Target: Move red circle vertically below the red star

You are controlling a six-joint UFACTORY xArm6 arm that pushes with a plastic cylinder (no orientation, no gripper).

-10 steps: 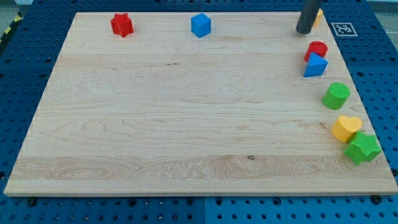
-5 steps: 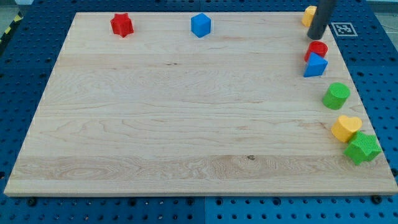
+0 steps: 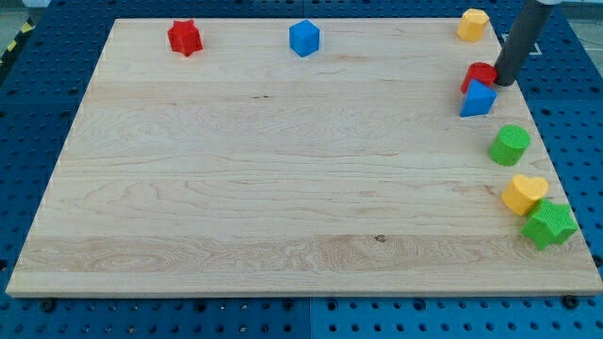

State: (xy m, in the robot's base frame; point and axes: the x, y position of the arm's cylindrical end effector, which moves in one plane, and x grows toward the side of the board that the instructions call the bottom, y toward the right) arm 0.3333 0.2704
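The red circle (image 3: 477,74) sits near the board's right edge, touching the blue triangle (image 3: 478,99) just below it. The red star (image 3: 185,37) is at the top left of the board. My tip (image 3: 505,83) is at the red circle's right side, touching or nearly touching it; the rod partly hides the circle's right edge.
A blue cube (image 3: 304,38) is at the top middle. A yellow hexagon (image 3: 472,24) is at the top right. Down the right edge lie a green cylinder (image 3: 510,144), a yellow heart (image 3: 523,194) and a green star (image 3: 549,224). The wooden board (image 3: 283,169) lies on a blue pegboard.
My tip has moved right and down, from beside the yellow hexagon to the right side of the red circle. No block has visibly moved.
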